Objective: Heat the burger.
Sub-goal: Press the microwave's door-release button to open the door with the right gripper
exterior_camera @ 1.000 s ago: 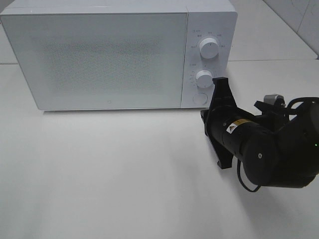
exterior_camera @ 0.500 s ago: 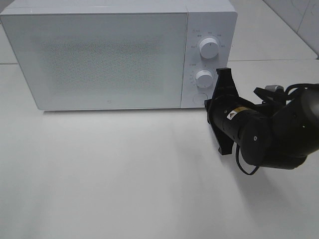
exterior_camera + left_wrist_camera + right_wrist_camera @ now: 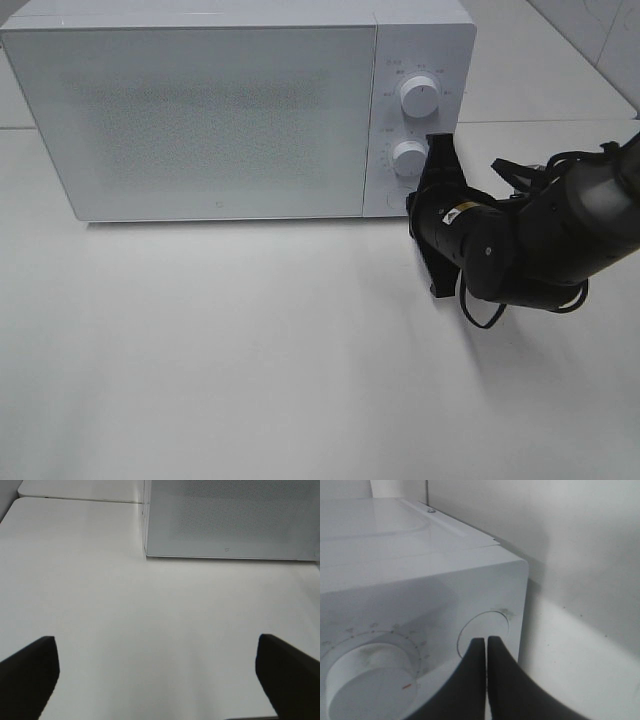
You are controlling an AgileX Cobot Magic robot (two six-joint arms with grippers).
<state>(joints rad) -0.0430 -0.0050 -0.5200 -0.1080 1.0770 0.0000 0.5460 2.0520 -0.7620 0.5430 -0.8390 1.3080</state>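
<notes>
Surface: flat matte white surface (image 3: 250, 350), carrying boxy white microwave (image 3: 200, 120).
Right hand (image 3: 486, 640): together, tips at round white button (image 3: 492, 622).
Left hand (image 3: 155, 640): apart, microwave ahead.

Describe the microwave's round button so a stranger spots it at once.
Find the white microwave and its control strip right of the door. Below the upper knob and lower knob sits the button. Unlike the raised knobs it is flat, and the shut right gripper points at it.
</notes>
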